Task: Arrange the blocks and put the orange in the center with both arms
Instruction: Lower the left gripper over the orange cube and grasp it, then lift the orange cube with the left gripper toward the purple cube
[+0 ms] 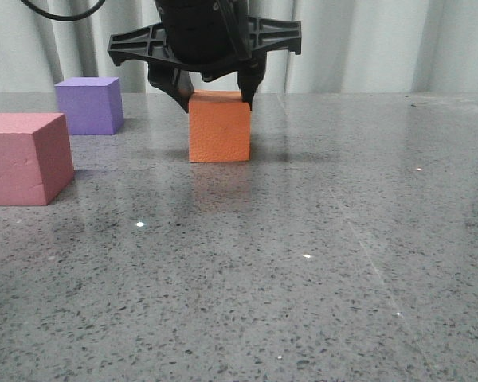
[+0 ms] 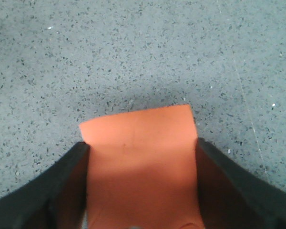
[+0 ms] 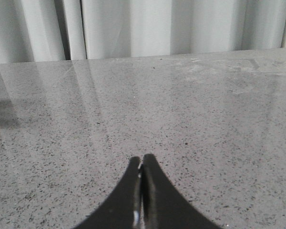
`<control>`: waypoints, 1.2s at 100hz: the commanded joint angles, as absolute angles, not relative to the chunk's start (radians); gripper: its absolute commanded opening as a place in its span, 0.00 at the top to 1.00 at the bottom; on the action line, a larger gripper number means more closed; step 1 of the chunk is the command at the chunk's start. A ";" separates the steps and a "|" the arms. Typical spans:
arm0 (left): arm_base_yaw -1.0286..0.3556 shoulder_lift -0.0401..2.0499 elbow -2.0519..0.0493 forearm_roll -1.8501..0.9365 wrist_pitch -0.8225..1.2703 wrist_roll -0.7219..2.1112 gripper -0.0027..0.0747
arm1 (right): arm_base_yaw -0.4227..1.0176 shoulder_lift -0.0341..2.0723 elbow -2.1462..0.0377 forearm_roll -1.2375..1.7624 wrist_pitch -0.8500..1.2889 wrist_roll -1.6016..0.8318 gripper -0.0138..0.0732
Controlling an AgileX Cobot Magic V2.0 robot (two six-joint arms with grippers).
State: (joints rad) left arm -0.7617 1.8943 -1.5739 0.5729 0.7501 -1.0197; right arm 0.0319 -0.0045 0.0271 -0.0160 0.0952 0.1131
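Observation:
The orange cube [image 1: 219, 131] stands on the table just left of centre. My left gripper [image 1: 215, 99] hangs over it from above, its two fingers pressed against the cube's left and right sides near the top. In the left wrist view the orange cube [image 2: 140, 157] fills the gap between the fingers of the left gripper [image 2: 142, 144], with both pads touching it. The purple cube [image 1: 89, 105] sits at the far left. The pink-red cube [image 1: 24, 159] sits nearer at the left edge. My right gripper [image 3: 142, 162] is shut and empty above bare table; it does not show in the front view.
The grey speckled table [image 1: 303, 263] stretches to the right and front of the orange cube. A pale curtain [image 1: 366, 40] hangs behind the table's far edge and also shows in the right wrist view [image 3: 157, 28].

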 commanded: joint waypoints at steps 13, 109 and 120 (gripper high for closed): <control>-0.770 1.841 -1.595 0.612 0.753 -1.022 0.69 | 0.029 0.004 0.013 -0.012 0.014 0.106 0.92; -0.556 1.522 -1.504 0.629 0.803 -0.729 0.69 | 0.029 0.004 0.013 -0.012 0.014 0.106 0.92; -0.516 1.504 -1.426 0.605 0.746 -0.729 0.69 | 0.029 0.004 0.013 -0.012 0.014 0.106 0.92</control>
